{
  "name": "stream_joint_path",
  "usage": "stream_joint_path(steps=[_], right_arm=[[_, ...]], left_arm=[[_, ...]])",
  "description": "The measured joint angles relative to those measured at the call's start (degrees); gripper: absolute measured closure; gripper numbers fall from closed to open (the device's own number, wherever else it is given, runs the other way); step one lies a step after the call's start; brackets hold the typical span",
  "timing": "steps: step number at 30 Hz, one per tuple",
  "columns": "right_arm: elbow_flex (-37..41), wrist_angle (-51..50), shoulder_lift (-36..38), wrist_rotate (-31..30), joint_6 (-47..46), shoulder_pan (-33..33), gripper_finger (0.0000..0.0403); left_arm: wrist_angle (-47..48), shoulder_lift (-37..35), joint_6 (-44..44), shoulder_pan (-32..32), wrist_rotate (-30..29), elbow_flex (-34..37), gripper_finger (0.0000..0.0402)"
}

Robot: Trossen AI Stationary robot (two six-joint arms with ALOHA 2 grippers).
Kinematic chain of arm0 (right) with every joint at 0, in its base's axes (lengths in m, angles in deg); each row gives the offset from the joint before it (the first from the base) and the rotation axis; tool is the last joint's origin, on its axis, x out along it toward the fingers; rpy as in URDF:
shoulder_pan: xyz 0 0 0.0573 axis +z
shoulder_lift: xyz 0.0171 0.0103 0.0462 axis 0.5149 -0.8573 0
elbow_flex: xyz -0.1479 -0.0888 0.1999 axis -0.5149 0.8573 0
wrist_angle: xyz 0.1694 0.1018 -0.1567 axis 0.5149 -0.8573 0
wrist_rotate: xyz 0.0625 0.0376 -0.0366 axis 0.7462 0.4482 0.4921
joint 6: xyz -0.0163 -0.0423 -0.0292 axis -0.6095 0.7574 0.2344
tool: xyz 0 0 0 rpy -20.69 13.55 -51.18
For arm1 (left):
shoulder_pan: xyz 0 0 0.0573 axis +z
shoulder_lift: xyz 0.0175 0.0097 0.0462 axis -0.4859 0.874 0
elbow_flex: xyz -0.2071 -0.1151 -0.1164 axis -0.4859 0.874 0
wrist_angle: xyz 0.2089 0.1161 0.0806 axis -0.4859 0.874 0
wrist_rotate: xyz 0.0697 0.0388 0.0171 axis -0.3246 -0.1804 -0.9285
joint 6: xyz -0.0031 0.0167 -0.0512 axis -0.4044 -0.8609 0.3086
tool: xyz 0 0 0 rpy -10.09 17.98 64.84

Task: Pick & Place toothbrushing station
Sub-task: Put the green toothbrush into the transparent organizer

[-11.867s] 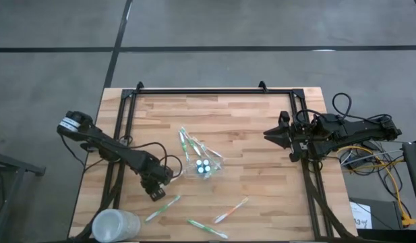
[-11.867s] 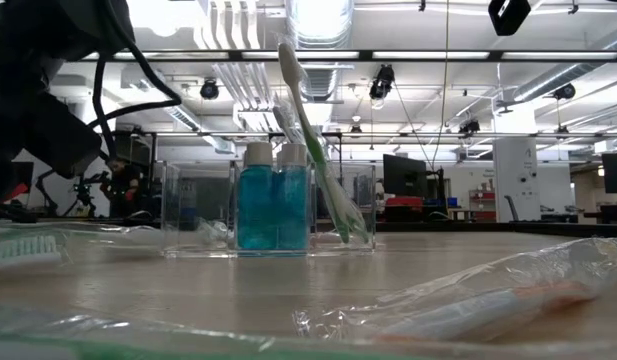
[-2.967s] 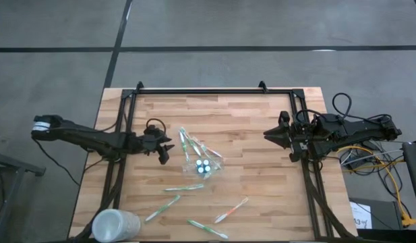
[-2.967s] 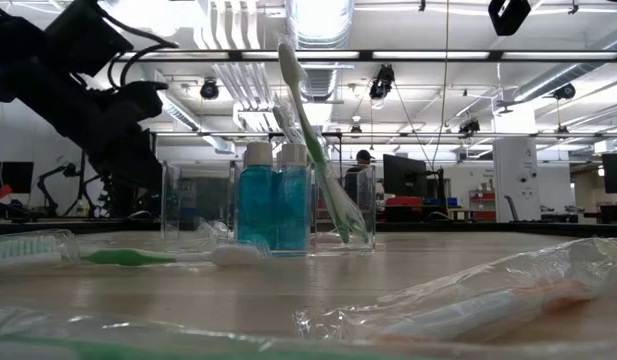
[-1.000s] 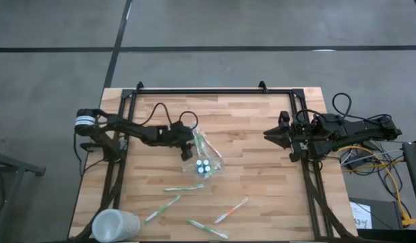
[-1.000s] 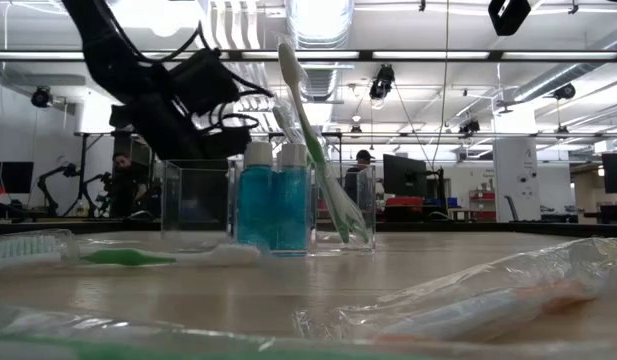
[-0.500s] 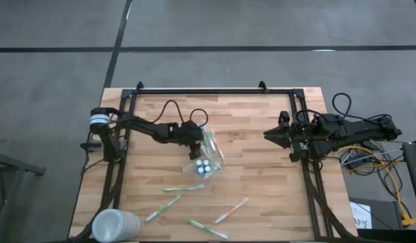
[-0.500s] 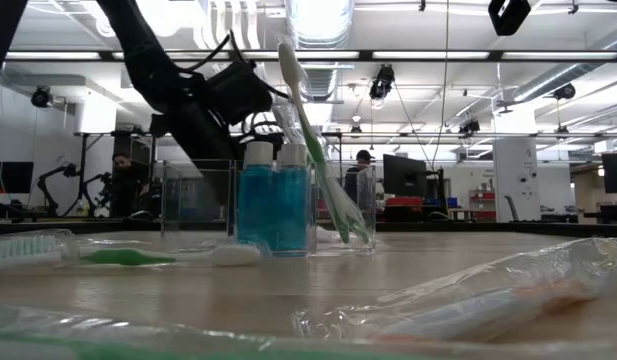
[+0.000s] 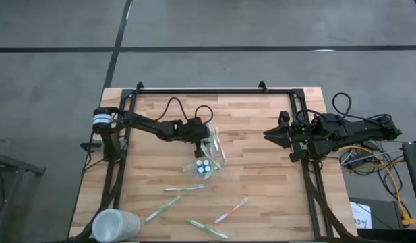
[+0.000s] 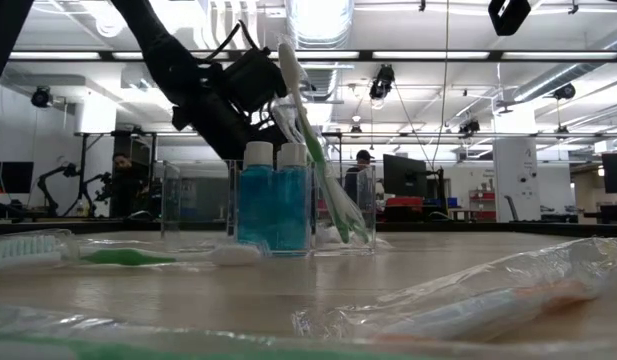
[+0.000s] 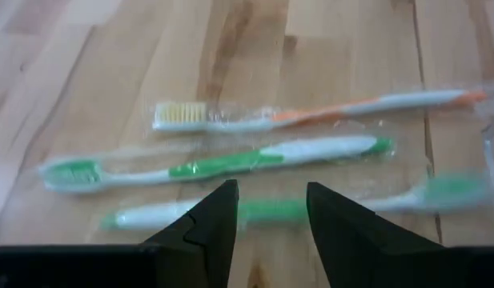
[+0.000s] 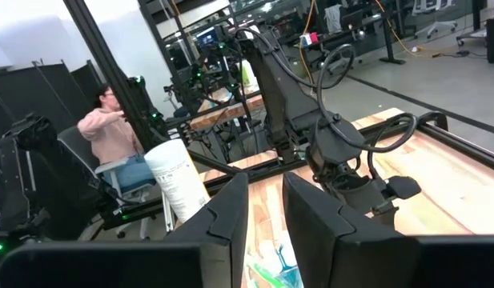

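The toothbrushing station (image 9: 206, 165) is a clear holder standing mid-table. It holds four blue bottles (image 10: 273, 205) and a green and white toothbrush (image 10: 310, 130) that leans upright in it. My left gripper (image 9: 202, 138) hangs open just past the holder's far-left side. In its wrist view, my left gripper (image 11: 271, 186) is over three wrapped brushes lying flat on the wood: an orange one (image 11: 311, 112), a green and white one (image 11: 230, 160) and a green one (image 11: 271, 210). My right gripper (image 9: 268, 133) waits at the right, its fingers (image 12: 230, 216) a narrow gap apart with nothing between them.
Several loose wrapped toothbrushes lie toward the near edge, among them one at the middle (image 9: 181, 187) and one to the right (image 9: 231, 210). A frosted white cup (image 9: 115, 226) stands at the near left corner. Black frame rails (image 9: 194, 91) run along the table's far side. A seated person (image 12: 110, 128) is beyond the table.
My left gripper has moved toward the table's right edge, closing on the holder and the brushes beside it, and has opened. The holder has not moved, but some brushes have.
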Motion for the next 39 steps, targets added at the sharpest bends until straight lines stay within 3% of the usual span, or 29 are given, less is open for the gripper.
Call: stream_joint_path(steps=[7, 10, 18, 24, 27, 33, 39], right_arm=[[0.0, 0.0, 0.0, 0.0, 0.0, 0.0, 0.0335], [0.0, 0.0, 0.0, 0.0, 0.0, 0.0, 0.0331], [0.0, 0.0, 0.0, 0.0, 0.0, 0.0, 0.0323], [0.0, 0.0, 0.0, 0.0, 0.0, 0.0, 0.0332], [0.0, 0.0, 0.0, 0.0, 0.0, 0.0, 0.0335], [0.0, 0.0, 0.0, 0.0, 0.0, 0.0, 0.0328], [0.0, 0.0, 0.0, 0.0, 0.0, 0.0, 0.0322]], left_arm=[[2.6, -1.2, -1.5, 0.1, 0.0, -0.8, 0.0245], [5.9, -4.0, -1.4, 0.3, -3.0, -0.8, 0.0245], [17.5, -14.7, -0.5, 1.8, -8.9, -0.5, 0.0245], [17.9, -24.2, 1.8, 2.0, -9.1, 1.7, 0.0245], [18.0, -29.0, 0.9, 2.0, -8.0, 3.3, 0.0245], [15.0, -39.9, -2.0, 2.1, 0.6, 7.4, 0.0245], [14.9, -49.0, -1.3, 2.1, 0.9, 13.1, 0.0245]])
